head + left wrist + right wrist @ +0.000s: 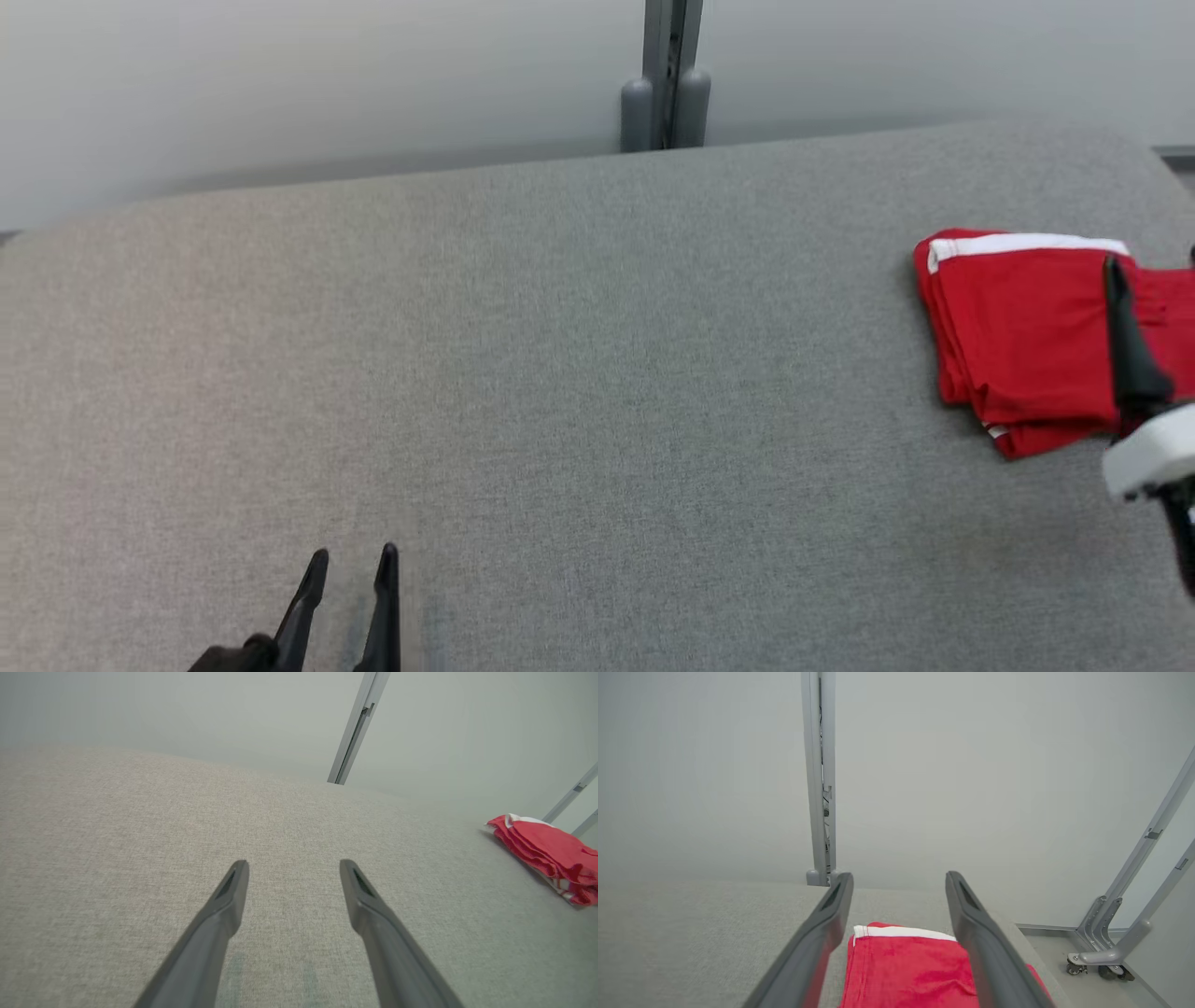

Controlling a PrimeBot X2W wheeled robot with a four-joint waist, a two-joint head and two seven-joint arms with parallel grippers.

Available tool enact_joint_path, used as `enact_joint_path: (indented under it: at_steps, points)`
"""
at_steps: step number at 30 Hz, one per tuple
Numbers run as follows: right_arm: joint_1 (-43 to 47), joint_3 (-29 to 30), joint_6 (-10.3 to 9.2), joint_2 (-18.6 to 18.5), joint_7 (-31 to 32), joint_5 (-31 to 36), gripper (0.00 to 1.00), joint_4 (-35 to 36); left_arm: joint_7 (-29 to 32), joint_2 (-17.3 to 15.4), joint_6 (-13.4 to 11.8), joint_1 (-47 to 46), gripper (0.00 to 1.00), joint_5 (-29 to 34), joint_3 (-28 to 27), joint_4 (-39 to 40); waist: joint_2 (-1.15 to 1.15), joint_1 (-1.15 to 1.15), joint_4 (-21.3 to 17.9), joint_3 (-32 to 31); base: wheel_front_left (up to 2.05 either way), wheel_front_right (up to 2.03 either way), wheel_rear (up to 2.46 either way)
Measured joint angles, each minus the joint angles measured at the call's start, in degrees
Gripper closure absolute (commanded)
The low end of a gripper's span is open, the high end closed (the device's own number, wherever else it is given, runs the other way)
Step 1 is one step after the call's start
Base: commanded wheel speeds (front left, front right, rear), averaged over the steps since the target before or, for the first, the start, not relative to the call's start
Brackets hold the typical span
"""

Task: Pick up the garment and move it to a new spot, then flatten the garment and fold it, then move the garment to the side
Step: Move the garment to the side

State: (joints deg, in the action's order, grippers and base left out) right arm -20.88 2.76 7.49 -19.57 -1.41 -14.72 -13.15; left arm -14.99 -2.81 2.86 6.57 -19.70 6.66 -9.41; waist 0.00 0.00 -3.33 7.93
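Observation:
The garment (pixel 1018 336) is red with a white band and lies folded in a compact stack on the grey fabric table (pixel 597 373), near its right edge. My right gripper (pixel 1153 259) hovers over the garment's right part, open, with nothing between its fingers. In the right wrist view the garment (pixel 906 970) lies below and between the spread fingers of that gripper (pixel 899 877). My left gripper (pixel 355 553) stands open and empty at the table's near left, far from the garment. In the left wrist view this gripper (pixel 294 863) is over bare cloth, with the garment (pixel 546 851) at the far right.
A pale wall runs behind the table, with a grey post (pixel 665 84) at its middle. Beyond the table's right edge, grey frame legs on casters (pixel 1106 952) stand on the floor. The garment lies close to that right edge.

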Motion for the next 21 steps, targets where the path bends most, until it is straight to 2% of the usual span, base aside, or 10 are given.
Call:
enact_joint_path:
  at_steps: [5,10,17,21]
  points:
    - [13.3,-1.2,0.00,5.3,-6.2,-0.2,0.00,4.2,0.0,0.0,-1.0,5.1,0.00,0.3,-2.7,0.2,0.00,0.00,0.0,-6.2,0.00,0.00,0.00]
    - [23.1,-0.4,-0.01,10.4,-11.3,3.8,0.00,4.1,0.0,0.0,-0.8,7.1,0.00,1.1,-4.4,0.4,0.00,0.00,1.7,-9.6,0.00,0.00,0.00]
    - [28.7,2.6,0.00,15.6,-13.3,11.3,0.00,2.4,0.0,0.0,-0.5,8.5,0.00,1.1,-5.1,0.5,0.00,0.00,5.3,-12.1,0.00,0.00,0.00]
    - [29.8,4.0,0.00,16.4,-13.5,14.0,0.00,3.3,0.0,0.0,0.1,8.5,0.00,0.9,-4.5,0.6,0.00,0.00,6.4,-12.9,0.00,0.00,0.00]
